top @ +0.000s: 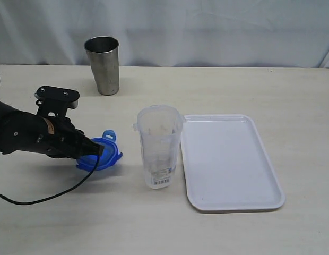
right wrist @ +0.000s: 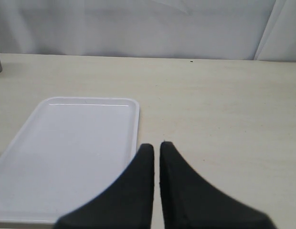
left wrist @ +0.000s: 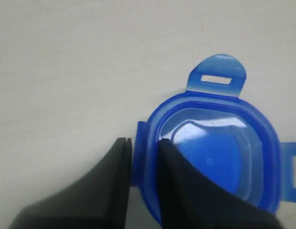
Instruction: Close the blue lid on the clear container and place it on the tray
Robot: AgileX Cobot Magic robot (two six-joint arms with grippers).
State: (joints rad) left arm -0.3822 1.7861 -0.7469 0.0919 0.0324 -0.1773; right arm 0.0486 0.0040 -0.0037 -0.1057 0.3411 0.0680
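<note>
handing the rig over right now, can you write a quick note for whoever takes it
Left gripper: jaws astride the rim of the blue lid, one inside, one outside; whether the grip is firm, cannot tell.
Right gripper: shut, empty, near the edge of the tray.
The lid lies on the table, apart from the clear container, which stands upright and open beside the tray, not on it.
Done: nothing finished yet.
Left: lid onto the container, snap it shut, set it on the tray.

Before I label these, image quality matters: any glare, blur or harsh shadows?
Exterior view: soft even light, faint shadows, the clear container sharp. Left wrist view: white glare on the blue lid, slightly soft. Right wrist view: the tray evenly lit.
</note>
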